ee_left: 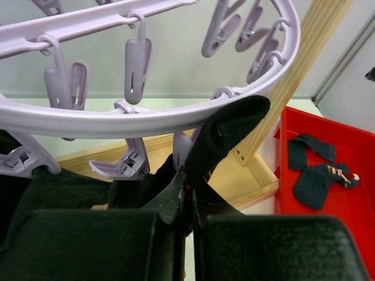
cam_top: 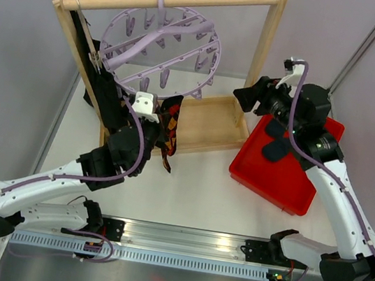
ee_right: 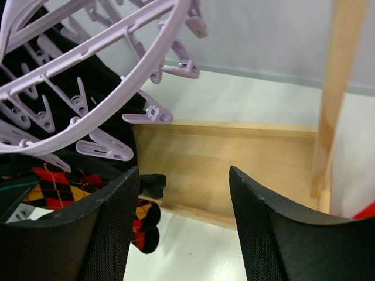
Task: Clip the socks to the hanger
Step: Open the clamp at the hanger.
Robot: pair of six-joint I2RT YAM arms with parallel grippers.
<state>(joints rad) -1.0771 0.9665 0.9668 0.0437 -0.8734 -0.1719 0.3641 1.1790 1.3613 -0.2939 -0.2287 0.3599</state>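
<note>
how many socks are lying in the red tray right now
2. The far sock lies toward the red tray's back left, and the near sock lies just in front of it. The right arm covers part of the tray from above, so more may be hidden.

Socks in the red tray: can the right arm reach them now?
Probably yes. The right gripper is open and empty, and the socks lie uncovered in the red tray under that arm.

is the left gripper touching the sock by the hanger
Touching. The left wrist view shows the left gripper shut on the sock, fabric pinched between its fingers.
</note>
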